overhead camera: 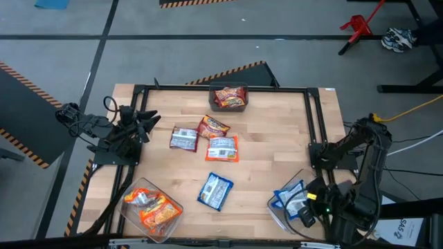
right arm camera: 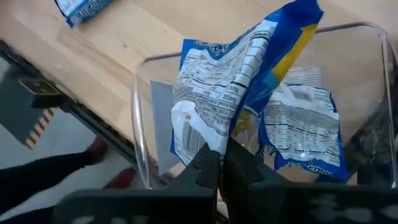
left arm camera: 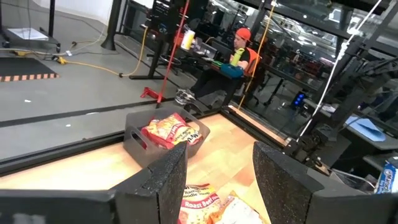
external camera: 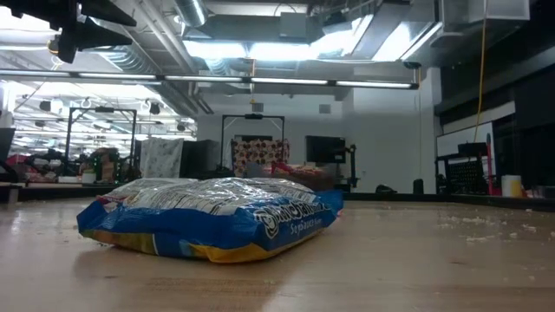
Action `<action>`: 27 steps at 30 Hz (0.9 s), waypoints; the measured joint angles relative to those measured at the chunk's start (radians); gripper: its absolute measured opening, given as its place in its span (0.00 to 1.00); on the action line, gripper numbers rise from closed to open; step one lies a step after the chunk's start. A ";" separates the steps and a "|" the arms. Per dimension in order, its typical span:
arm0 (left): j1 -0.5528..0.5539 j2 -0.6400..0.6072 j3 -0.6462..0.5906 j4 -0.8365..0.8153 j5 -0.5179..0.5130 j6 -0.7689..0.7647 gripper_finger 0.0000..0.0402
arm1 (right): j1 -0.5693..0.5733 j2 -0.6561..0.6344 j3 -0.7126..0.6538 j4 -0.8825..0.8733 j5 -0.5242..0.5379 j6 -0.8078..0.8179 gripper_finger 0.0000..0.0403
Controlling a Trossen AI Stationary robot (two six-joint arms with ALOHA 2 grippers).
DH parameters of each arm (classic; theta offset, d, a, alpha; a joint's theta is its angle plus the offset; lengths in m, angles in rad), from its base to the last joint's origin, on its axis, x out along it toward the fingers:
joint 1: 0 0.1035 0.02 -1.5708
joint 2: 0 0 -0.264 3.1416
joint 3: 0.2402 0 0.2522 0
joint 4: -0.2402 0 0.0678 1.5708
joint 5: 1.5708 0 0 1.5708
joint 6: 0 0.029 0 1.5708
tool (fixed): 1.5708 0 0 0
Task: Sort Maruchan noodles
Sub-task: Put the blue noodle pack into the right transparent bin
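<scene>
While the left tool (overhead camera: 147,122) waits open at the desk's left edge, the right tool (right arm camera: 221,163) pinches a blue-and-white packet (right arm camera: 230,93) directly above the clear bin (right arm camera: 142,124) at the near-right corner.

L arm folded at table's left edge, left gripper (left arm camera: 214,180) w/ fingers apart, holding nothing. R arm bent low at near-right corner, right gripper (right arm camera: 219,163) pinched tight on blue packet (right arm camera: 230,93).
</scene>
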 joint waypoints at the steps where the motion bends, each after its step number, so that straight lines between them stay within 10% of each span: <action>1: 0.000 0.000 0.000 0.000 0.000 0.000 0.44 | 0.000 0.004 0.000 0.003 0.000 -0.015 0.00; 11: 0.000 0.000 0.000 0.000 -0.044 0.001 0.44 | -0.001 0.067 0.000 0.103 -0.147 -0.217 0.00; 27: 0.000 0.000 0.000 -0.004 -0.080 0.002 0.44 | -0.092 0.116 0.000 0.175 -0.079 -0.473 0.00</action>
